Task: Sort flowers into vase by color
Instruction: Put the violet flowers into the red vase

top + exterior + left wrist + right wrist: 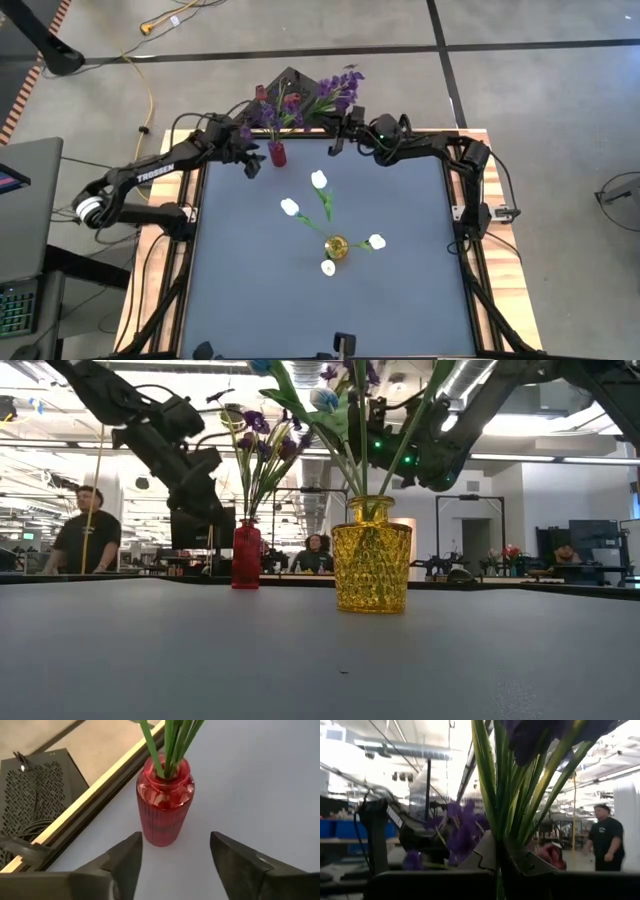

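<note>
A red vase stands near the table's far edge and holds dark red tulips and purple sprigs. My left gripper is open, its fingers stopping short of the red vase without touching it. My right gripper hangs over the far edge, shut on a bunch of purple sprigs. A yellow vase in mid-table holds several white tulips, which lean out over its rim. My right gripper pinches the green stems of the purple sprigs between its two fingers, several stems together. It reaches in from the table's right along the far edge. The bunch is lifted clear, its purple heads beyond the fingers.
A black perforated box sits beyond the table's wooden far edge, near the red vase. People stand and sit in the room behind the table. The grey table top spreads around the yellow vase.
</note>
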`<action>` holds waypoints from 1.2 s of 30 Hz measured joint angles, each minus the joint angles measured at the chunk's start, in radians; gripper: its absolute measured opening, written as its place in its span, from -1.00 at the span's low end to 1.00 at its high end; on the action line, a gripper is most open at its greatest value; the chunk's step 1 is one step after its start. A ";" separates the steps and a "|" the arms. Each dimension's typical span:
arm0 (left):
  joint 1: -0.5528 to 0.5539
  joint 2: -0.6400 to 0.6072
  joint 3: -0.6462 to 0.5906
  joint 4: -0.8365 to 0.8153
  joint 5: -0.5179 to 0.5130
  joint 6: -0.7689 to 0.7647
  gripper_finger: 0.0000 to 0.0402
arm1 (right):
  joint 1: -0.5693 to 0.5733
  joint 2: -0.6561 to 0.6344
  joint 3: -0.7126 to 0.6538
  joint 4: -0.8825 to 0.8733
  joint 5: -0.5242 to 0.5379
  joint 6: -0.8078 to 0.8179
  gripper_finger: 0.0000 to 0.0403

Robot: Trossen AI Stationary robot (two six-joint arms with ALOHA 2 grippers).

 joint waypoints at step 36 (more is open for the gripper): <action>-0.023 0.246 0.001 0.337 0.004 0.089 0.40 | 0.076 0.000 0.053 -0.153 0.063 -0.189 -0.85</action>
